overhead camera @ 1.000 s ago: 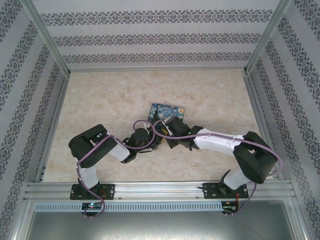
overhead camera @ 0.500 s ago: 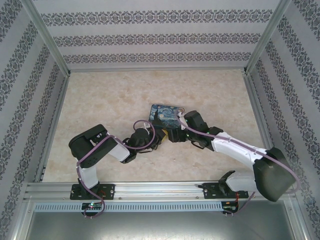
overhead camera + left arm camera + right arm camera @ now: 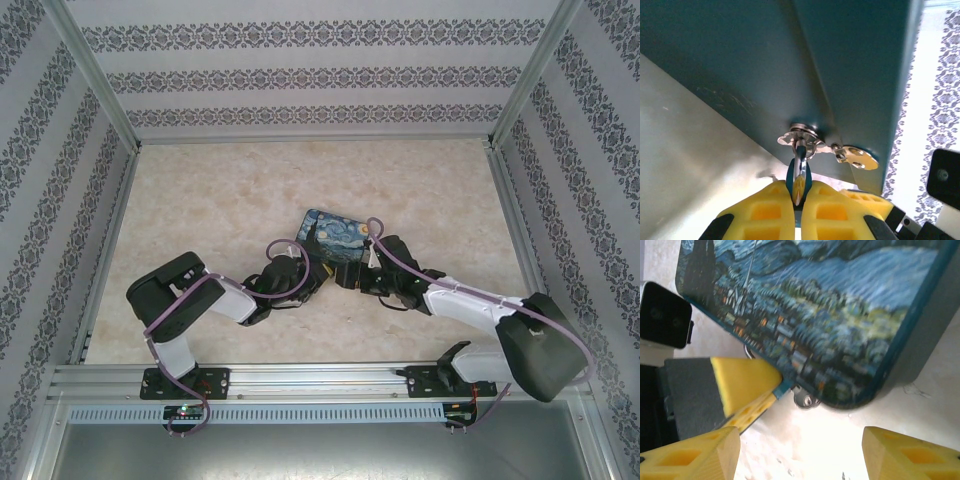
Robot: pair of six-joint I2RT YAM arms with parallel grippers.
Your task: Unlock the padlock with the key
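Stripy flowery walls stand around a pale stone-look table (image 3: 220,200). A box with a blue night-sky picture (image 3: 335,230) lies near the middle of the table.

The two arms reach in from the near side, and both meet at the near edge of the box. The left gripper (image 3: 308,283) comes from the left. The right gripper (image 3: 348,272) comes from the right. They are very close to each other.

In the left wrist view, the yellow fingers (image 3: 765,212) of the left gripper are pressed together on the padlock (image 3: 800,175). Only a thin bit of its blue body peeks out between them. Its silver loop goes up into a small metal ring (image 3: 799,136) on the side of the box. Just right of the ring, a little flat metal piece that looks like part of the latch (image 3: 856,156) rests against the box.

In the right wrist view, the right gripper's jaws are wide apart and hold nothing. They sit just in front of the box corner, near the padlock.
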